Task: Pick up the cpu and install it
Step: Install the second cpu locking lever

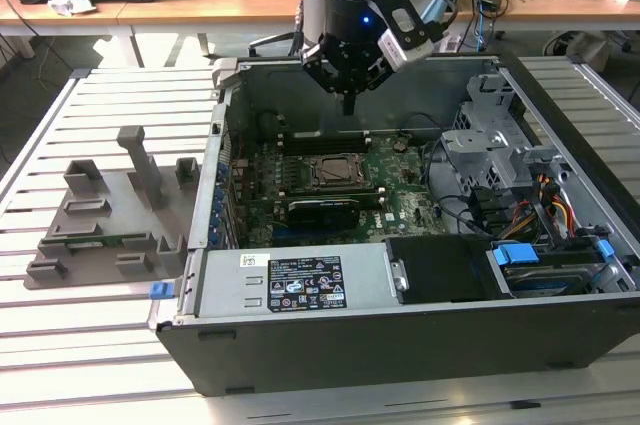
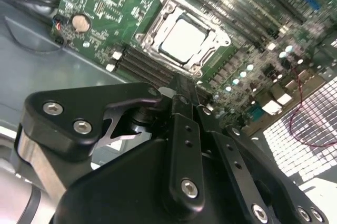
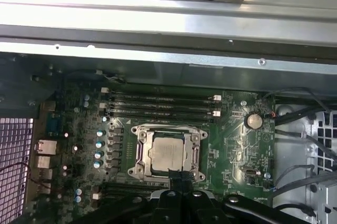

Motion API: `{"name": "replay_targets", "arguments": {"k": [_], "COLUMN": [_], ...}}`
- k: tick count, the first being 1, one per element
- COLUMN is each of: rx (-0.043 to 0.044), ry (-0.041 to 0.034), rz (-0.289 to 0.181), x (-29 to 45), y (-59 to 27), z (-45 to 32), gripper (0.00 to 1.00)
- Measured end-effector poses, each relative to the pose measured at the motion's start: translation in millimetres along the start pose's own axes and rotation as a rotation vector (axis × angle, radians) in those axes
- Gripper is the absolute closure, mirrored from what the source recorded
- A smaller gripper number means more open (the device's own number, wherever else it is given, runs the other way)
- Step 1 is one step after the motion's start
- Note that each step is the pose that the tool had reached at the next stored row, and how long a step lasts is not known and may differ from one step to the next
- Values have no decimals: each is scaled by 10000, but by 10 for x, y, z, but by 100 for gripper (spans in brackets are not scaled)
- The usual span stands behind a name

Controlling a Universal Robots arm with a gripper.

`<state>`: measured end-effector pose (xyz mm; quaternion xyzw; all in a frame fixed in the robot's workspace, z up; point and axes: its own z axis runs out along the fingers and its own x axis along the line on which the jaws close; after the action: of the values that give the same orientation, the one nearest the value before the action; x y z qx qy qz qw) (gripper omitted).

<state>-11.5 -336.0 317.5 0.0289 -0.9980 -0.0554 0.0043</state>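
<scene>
Inside the open computer case [image 1: 560, 335], cpu [image 3: 167, 154] seated flat in the motherboard socket frame [image 3: 138, 153], gripper [image 1: 348, 105] hovering above it, fingers [image 2: 184, 93] together, holding nothing.

Wooden desks [image 1: 150, 7] stand behind a slatted metal table [image 1: 100, 355].

Metal, plastic and circuit board, mostly matt.
The square cpu [image 3: 167, 155] shows a dull silver metal top; the black gripper [image 2: 181, 97] looks smooth, faintly glossy; the grey computer case [image 1: 400, 340] is brushed metal.
</scene>
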Motion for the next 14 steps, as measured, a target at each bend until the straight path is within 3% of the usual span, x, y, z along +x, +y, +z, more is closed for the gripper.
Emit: {"name": "replay_targets", "arguments": {"k": [7,14], "rx": [-4,-5], "ry": [1,1], "rz": [0,-1], "x": [0,1], "y": [-3,-25], "z": [4,64], "gripper": [89,89]}}
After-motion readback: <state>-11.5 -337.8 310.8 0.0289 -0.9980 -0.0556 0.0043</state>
